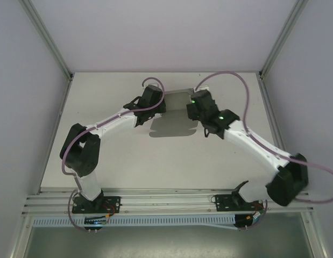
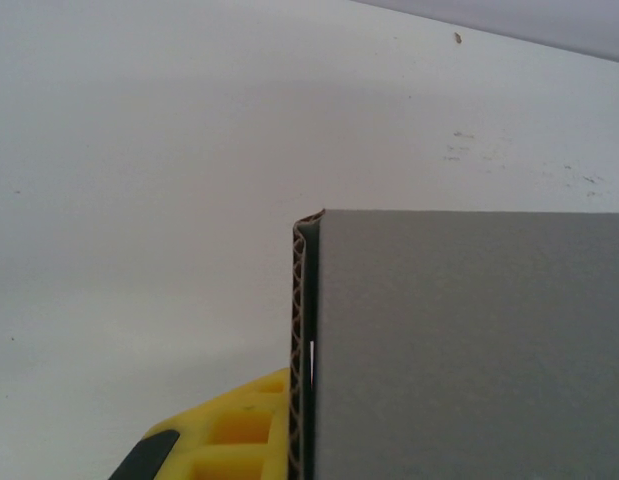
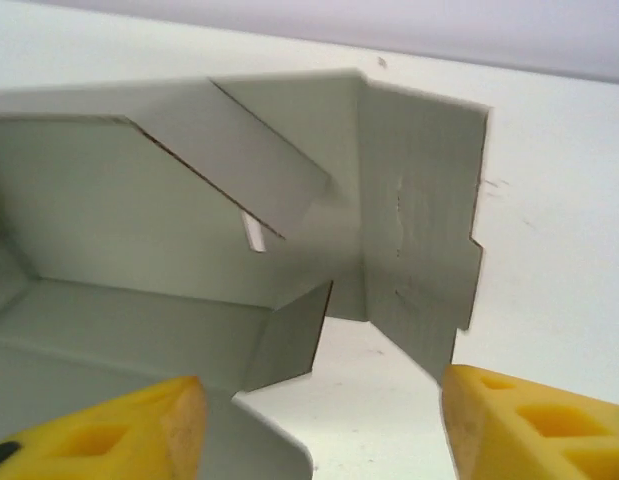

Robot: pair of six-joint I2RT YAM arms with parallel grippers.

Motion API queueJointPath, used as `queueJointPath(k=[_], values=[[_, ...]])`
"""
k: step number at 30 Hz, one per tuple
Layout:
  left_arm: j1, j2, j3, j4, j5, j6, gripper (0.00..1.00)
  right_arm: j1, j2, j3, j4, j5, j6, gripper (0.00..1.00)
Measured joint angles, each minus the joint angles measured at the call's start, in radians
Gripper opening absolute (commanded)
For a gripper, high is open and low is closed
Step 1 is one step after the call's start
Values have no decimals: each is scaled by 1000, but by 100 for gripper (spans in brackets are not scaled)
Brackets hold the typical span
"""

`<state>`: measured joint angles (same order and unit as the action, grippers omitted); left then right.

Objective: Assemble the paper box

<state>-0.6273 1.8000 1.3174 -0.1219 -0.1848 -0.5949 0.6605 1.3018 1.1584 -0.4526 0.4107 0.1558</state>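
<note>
Yellow right claw (image 3: 319,425) gapes before the grey paper box (image 3: 189,230).

The paper box (image 2: 469,340) is matt grey paperboard, and its cut edge shows brown corrugated fluting. The right claw (image 3: 324,405) has yellow fingers, seemingly moulded plastic. The desk (image 2: 139,150) looks smooth, matt white and lightly scuffed.

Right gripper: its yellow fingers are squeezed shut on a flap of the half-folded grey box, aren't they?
Not shut. In the right wrist view, the right gripper is open. Its yellow fingers stand wide apart with bare white table between them. The half-folded grey box lies just beyond the fingertips and is not gripped.
</note>
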Motion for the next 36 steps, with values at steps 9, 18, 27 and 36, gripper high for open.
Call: queueJointPath(k=[9,18,27,36], values=[[0,-22,-68,60,6,53,0,-396,-180,-58,31,-252,10,78],[0,-55,-87,114,34,82,0,-597,191,66,8,-624,1,76],[5,-60,-95,118,35,94,0,-493,261,98,-17,-903,-85,72],[5,-63,-95,105,27,93,0,-398,205,92,-73,-873,-108,69]])
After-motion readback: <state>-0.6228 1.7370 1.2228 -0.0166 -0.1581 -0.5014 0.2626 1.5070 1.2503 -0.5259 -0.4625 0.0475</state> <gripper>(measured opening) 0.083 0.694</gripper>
